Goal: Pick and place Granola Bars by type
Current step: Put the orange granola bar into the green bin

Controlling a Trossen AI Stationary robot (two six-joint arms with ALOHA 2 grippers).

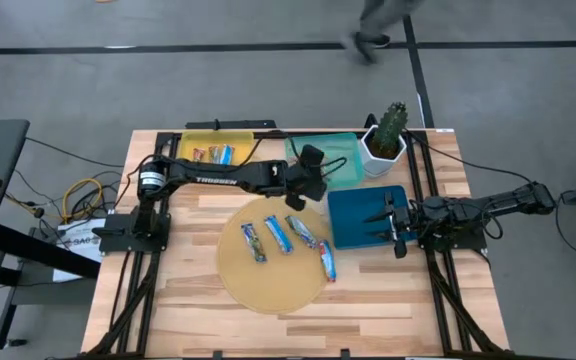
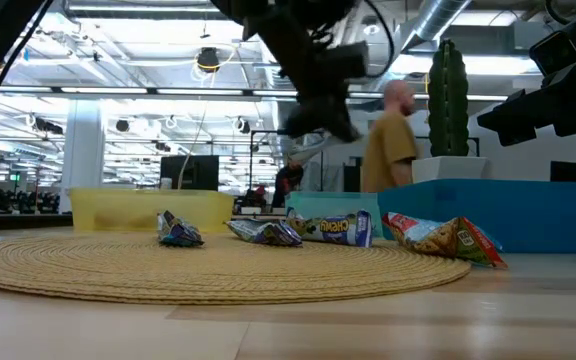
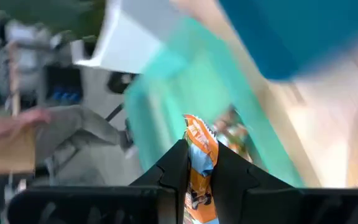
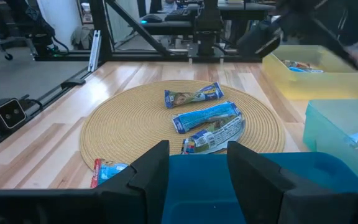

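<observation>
Carrying step: left tool (image 3: 199,163) is clamped on an orange-wrapped granola bar (image 3: 199,149), held above the worktop near centre frame in the high view, at the near edge of the teal tray (image 1: 340,160). That tray already holds at least one bar. Next move, as I judge it: travel on over the teal tray interior, lower, then release. Right tool (image 1: 392,220) waits with fingers apart over the blue tray (image 1: 353,222), right of centre. Three blue-and-white bars (image 1: 280,235) and a red-wrapped one lie on the round woven mat (image 1: 268,290); more sit in the yellow tray (image 1: 200,140), upper left.
</observation>
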